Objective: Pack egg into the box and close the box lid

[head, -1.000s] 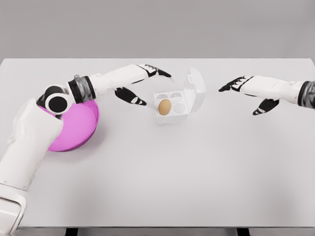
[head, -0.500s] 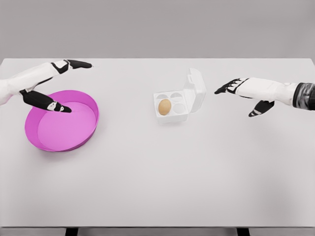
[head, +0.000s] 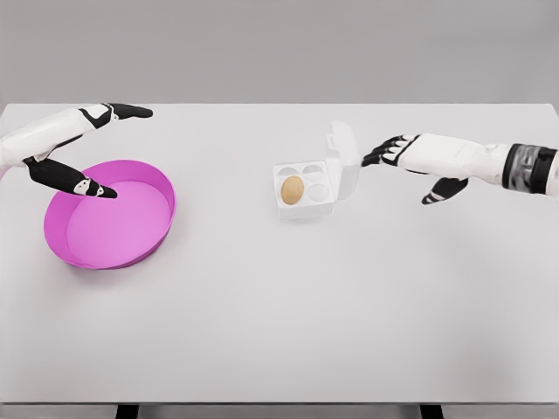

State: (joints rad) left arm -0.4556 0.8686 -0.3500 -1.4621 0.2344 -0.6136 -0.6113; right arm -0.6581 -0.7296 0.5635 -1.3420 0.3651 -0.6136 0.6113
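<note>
The egg (head: 292, 189) sits in the front-left cup of the white egg box (head: 305, 189), a little above the middle of the white table (head: 279, 332). Its long axis stands nearly upright in the cup, running about 12 to 6 o'clock in the head view; which end is the narrow one cannot be told. The box lid (head: 346, 160) is raised, hinged on the box's 3 o'clock side and leaning toward 1 o'clock.

The right hand (head: 417, 157) is at 3 o'clock of the box, fingers spread wide and holding nothing, its fingertips (head: 370, 157) pointing to 9 o'clock and just beside the lid's outer face. Half a second ago they were clearly apart from the lid, so the hand has closed in.

The left hand (head: 68, 144) is over the 10 o'clock rim of the pink bowl (head: 159, 229), fingers open and empty; it has drawn back slightly toward 9 o'clock. Egg, box and bowl have not moved.
</note>
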